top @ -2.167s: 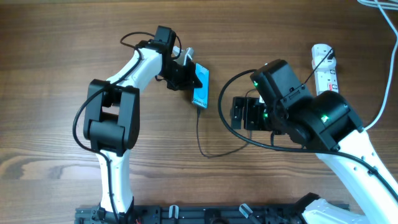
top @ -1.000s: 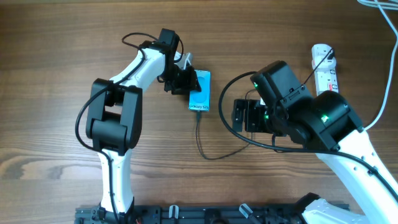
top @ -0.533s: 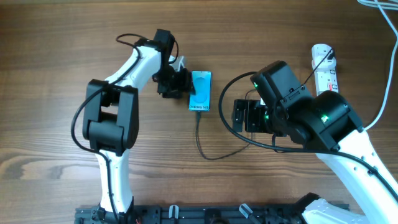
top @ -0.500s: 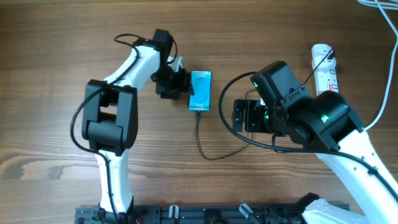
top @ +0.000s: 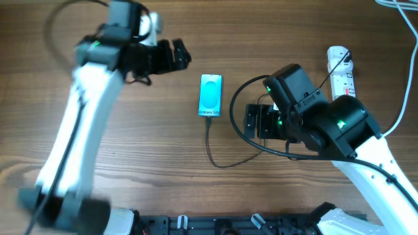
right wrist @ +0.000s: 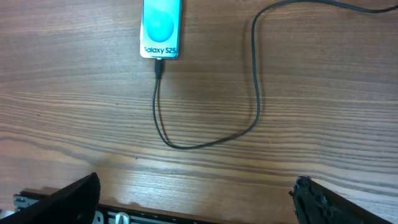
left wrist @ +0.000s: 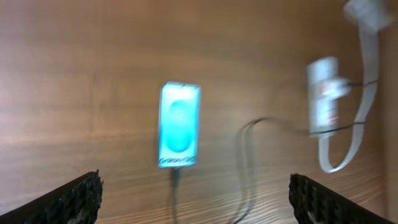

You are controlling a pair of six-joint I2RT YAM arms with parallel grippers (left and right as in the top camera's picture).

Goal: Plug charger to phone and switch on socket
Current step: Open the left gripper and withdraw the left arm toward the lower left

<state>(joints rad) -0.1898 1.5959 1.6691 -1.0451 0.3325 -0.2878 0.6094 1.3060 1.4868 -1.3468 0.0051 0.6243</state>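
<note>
Overhead view. Found left gripper (top: 179,55) pulled off the phone (top: 210,95) and shifted toward the far left corner, arm smeared by motion; half a second before, had sat right beside the phone's left side. Noted fingers spread, holding nothing. Found phone flat and square to the counter edges, midway between left and right edges, in the same spot as half a second before. Traced charger (top: 209,140) from the phone's near end toward the near edge, then curving right. Saw right gripper (top: 250,120) unmoved, just right of the phone. Located socket (top: 341,72) by the far right corner.

Left wrist view. Blurred. Showed fingers (left wrist: 74,199) wide apart at the lower corners, phone (left wrist: 180,125) well clear between them, and the socket beyond.

Right wrist view. Showed fingers (right wrist: 68,199) wide apart and empty. Confirmed charger tip meeting the phone's text end.
</note>
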